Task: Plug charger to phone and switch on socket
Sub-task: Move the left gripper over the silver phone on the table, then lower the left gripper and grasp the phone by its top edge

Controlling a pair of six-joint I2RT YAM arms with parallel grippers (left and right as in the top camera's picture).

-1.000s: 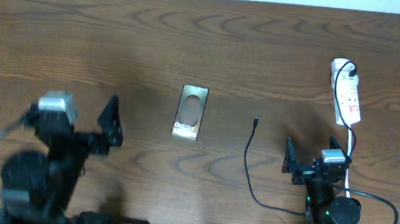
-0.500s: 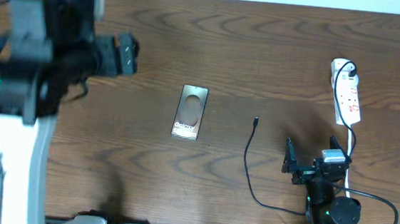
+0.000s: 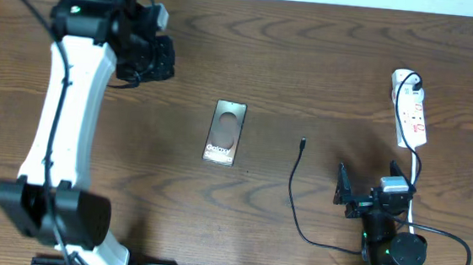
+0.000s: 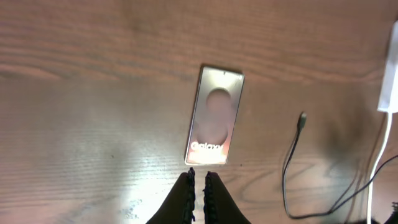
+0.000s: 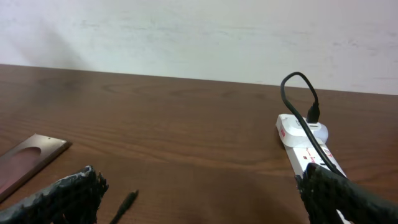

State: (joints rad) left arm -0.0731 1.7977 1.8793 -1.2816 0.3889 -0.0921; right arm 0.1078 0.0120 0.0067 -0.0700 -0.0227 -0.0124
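Left gripper (image 4: 199, 185) pinched empty, right gripper (image 5: 199, 177) spread; socket (image 5: 297, 144) partly cut off

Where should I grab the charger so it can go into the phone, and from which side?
Grip the charger just behind its plug tip, coming straight down from above with jaws across the cable. It lies flat and free on the table, tip pointing away, right of the phone.

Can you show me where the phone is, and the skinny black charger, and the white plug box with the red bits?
phone (image 3: 225, 132), overhead view, middle of its shiny brown face.
charger (image 3: 302, 143), overhead view, the small plug tip at the cable's end.
power strip (image 3: 413, 121), overhead view, middle of its white body.
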